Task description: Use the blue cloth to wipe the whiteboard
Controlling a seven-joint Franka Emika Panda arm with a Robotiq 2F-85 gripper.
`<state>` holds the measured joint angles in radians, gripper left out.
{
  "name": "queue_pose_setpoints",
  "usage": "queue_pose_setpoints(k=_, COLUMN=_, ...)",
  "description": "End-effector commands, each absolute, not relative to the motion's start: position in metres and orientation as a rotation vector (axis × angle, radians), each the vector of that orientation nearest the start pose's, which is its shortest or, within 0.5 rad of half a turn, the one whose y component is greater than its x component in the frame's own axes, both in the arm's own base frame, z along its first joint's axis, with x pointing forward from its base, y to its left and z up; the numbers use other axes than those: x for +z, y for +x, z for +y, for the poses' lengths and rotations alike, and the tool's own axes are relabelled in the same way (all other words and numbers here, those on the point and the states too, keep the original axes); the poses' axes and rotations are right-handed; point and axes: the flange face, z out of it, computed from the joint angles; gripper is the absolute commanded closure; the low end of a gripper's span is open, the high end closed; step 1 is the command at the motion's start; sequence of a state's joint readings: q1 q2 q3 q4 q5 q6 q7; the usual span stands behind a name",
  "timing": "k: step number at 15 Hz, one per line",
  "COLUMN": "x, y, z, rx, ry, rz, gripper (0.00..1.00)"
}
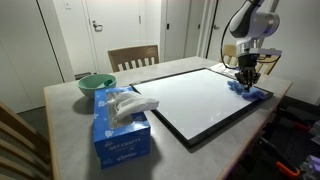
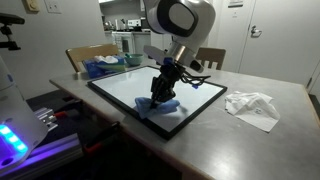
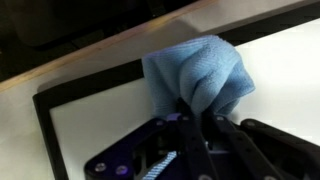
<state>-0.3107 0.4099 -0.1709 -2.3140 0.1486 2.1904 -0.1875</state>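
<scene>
Pinching a bunched soft blue cloth (image 3: 205, 70), the black pincer (image 3: 195, 112) holds it against the glossy black-framed whiteboard (image 3: 95, 125) beneath for wiping.

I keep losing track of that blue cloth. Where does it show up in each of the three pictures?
In an exterior view: the blue cloth is far right, at a corner of the whiteboard.
In an exterior view: it is at centre, near the board's front edge.
Wrist view: upper middle, pinched by the pincer.
Shared landmark: the board's black frame, right beside the cloth.
</scene>
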Motion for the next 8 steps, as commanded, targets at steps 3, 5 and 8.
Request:
queue_pose_setpoints(k=3, x=0.131, y=0.403, z=-0.177, rx=0.741, ry=-2.806, rz=0.535, gripper=0.97)
queue_pose_setpoints(k=5, x=0.134, y=0.406, z=-0.167, rx=0.745, ry=-2.817, rz=0.513, gripper=0.97)
queue_pose_setpoints(k=8, x=0.137, y=0.413, z=-0.15, rx=0.759, ry=-2.822, rz=0.467, gripper=0.97)
